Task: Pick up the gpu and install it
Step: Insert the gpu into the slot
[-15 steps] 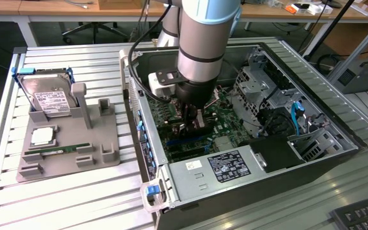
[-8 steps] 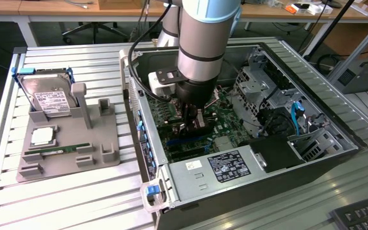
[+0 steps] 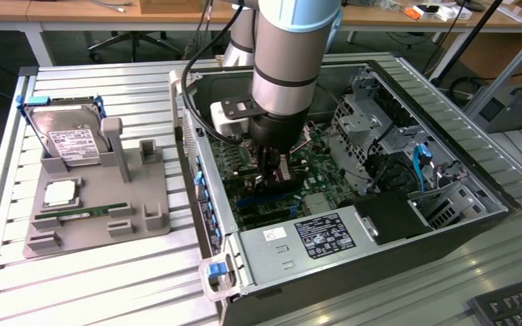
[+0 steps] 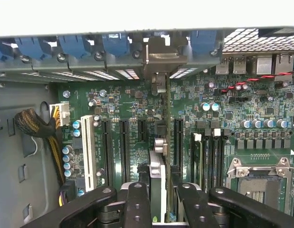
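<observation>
The installing step was in hand. The arm had reached down into the open computer case (image 3: 461, 197), and the gripper (image 4: 159, 197) hung just above the motherboard (image 4: 137, 118), its jaws clenched on the gpu (image 4: 156, 183). In the wrist view the card stood on edge between the two black fingers (image 4: 136, 202), running away from the camera along the line of the long black expansion slots (image 4: 124, 152), with its silver end bracket (image 4: 161, 54) up against the case's rear wall beside the blue slot clips (image 4: 116, 45). Whether the card's lower edge had already entered a slot could not be told.

On the counter (image 3: 107, 285), beside the case, the grey parts tray (image 3: 152, 187) carried the hard drive (image 3: 73, 142), a processor (image 3: 62, 193) and a memory stick (image 3: 75, 214).

By my judgement, seating the card would call for a straight, even press down over the slot, keeping the card upright and the bracket flush with the rear opening; any tilt might jam the connector or strain the board.
</observation>
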You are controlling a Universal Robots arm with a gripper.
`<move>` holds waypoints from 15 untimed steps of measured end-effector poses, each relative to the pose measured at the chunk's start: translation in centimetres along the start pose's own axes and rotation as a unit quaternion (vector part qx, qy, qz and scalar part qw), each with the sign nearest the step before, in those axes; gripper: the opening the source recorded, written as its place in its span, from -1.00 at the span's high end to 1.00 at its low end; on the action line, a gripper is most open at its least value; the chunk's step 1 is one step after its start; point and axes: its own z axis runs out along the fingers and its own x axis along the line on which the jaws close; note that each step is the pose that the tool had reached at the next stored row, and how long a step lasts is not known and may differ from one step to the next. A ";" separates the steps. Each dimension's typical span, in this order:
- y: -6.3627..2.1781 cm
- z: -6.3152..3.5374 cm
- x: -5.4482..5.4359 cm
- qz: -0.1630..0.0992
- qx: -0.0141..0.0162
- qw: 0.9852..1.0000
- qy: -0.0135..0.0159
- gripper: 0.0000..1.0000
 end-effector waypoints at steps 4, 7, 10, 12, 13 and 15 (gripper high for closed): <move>-0.01 -0.20 0.0 0.000 0.000 1.000 0.000 0.47; 0.01 0.12 0.0 0.007 0.000 1.000 0.001 0.47; 0.03 0.49 0.0 0.007 0.000 1.000 0.001 0.47; 0.03 0.50 0.0 0.007 0.000 1.000 0.001 0.47; 0.03 0.49 0.0 0.007 0.000 1.000 0.001 0.47; 0.02 0.44 0.0 0.007 0.000 1.000 0.000 0.47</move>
